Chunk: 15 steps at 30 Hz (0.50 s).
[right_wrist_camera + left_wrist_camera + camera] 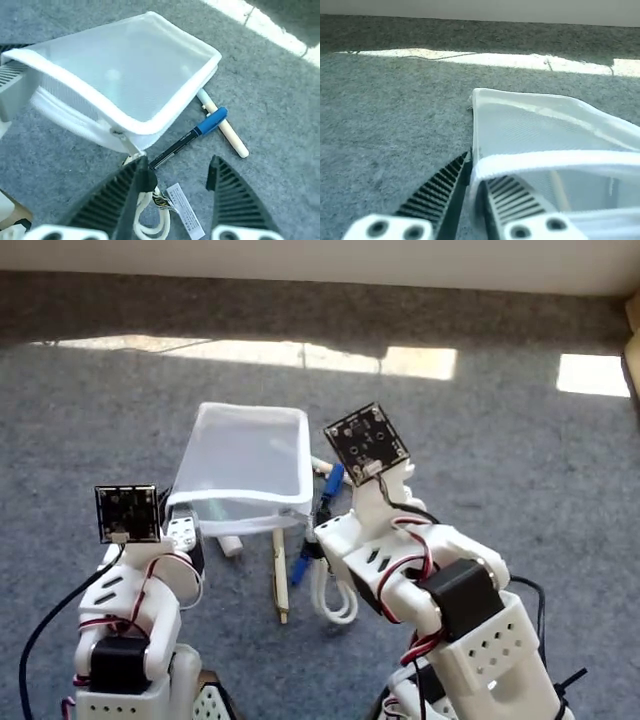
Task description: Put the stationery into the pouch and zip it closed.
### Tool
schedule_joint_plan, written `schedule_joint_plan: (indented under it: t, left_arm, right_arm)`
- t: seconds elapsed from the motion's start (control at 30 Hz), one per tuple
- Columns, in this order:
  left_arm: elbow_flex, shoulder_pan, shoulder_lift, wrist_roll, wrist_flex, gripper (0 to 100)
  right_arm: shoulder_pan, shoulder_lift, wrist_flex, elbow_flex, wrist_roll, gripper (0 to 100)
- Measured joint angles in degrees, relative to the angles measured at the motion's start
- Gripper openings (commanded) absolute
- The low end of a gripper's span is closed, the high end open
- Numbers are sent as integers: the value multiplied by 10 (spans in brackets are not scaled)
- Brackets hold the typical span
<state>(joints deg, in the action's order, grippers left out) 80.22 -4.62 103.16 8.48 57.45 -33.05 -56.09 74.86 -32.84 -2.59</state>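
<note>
The white mesh pouch [250, 460] [125, 70] lies on the grey carpet with its mouth lifted open toward the arms. My left gripper [472, 175] [185, 532] is shut on the pouch's rim [530, 162] at its near left corner. My right gripper [178, 165] [320, 528] hangs open just beside the pouch's near right corner, above a blue pen [195, 132] [330, 485]. A cream pen [225, 127] [322, 465] lies next to the blue one. On the carpet in front of the pouch lies a yellowish pen [281, 580].
A coiled white cable [335, 595] [145, 220] with a paper label [185, 210] lies under the right arm. A short white stick [230, 543] rests below the pouch's mouth. Open carpet stretches beyond the pouch to a sunlit strip [300, 355].
</note>
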Motion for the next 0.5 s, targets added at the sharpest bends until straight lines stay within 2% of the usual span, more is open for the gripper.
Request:
schedule_joint_plan:
  t: [0.17, 0.5]
  left_arm:
    - [-29, 2, 0, 0, 20, 7]
    - [-76, 0, 1, -30, 63, 7]
  right_arm:
    - [55, 0, -6, 0, 0, 182]
    - [132, 0, -137, -86, 0, 181]
